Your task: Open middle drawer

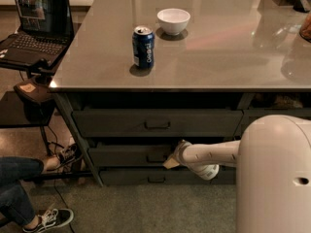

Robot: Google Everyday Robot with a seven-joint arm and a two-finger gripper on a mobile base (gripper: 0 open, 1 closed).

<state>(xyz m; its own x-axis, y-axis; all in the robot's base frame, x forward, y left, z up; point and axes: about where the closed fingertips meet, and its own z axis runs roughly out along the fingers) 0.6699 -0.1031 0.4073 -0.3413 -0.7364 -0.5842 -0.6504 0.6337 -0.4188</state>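
Partly hidden, middle drawer (121,156) behind arm (214,153), pincer (170,161) at its handle (156,158).

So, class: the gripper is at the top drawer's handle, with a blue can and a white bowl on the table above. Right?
No. The camera view shows the gripper at the handle of the middle drawer, not the top one. The blue can and white bowl are on the table above.

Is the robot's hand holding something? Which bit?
It cannot be told. The gripper is at the small handle on the front of the middle drawer, but whether it grips the handle is not visible.
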